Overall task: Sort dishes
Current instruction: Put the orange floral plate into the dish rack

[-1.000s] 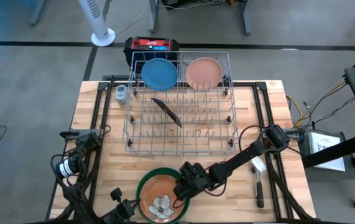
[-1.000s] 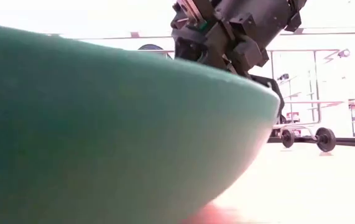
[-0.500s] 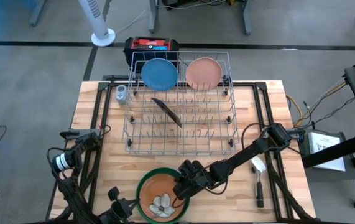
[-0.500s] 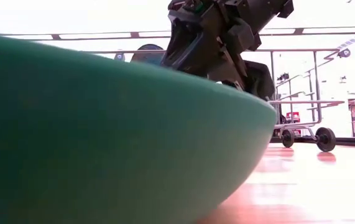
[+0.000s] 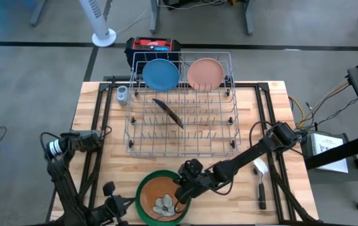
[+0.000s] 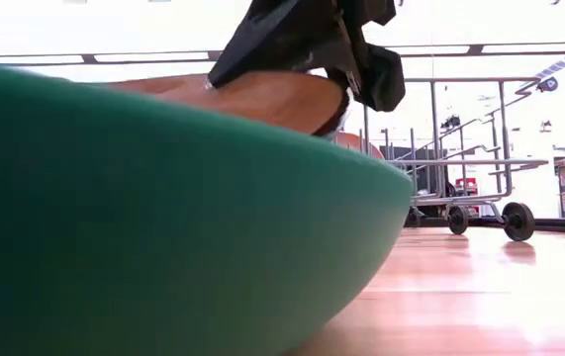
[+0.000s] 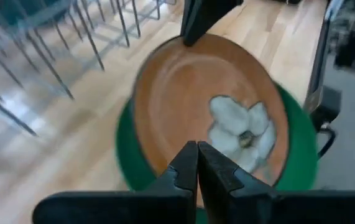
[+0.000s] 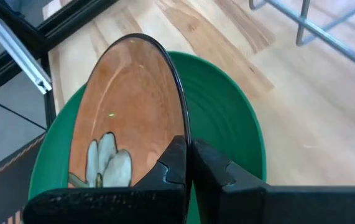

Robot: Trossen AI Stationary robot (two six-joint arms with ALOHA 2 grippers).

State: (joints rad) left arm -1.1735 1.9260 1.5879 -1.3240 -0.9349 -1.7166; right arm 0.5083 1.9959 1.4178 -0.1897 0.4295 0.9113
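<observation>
The right gripper (image 5: 180, 194) is clamped on the rim of an orange-brown plate (image 5: 158, 198) with a white flower painted on it, tilting that edge up off the green plate (image 5: 142, 211) directly beneath it at the table's (image 5: 103, 160) near edge. The left gripper (image 7: 197, 163), fingers pressed together and holding nothing, hovers just on the opposite side of the same two plates. Beyond the right gripper stands the wire rack (image 5: 182, 122), with a thin dark object slanted mid-rack and the blue plate (image 5: 160, 74) and pink plate (image 5: 204, 73) upright along its far end.
</observation>
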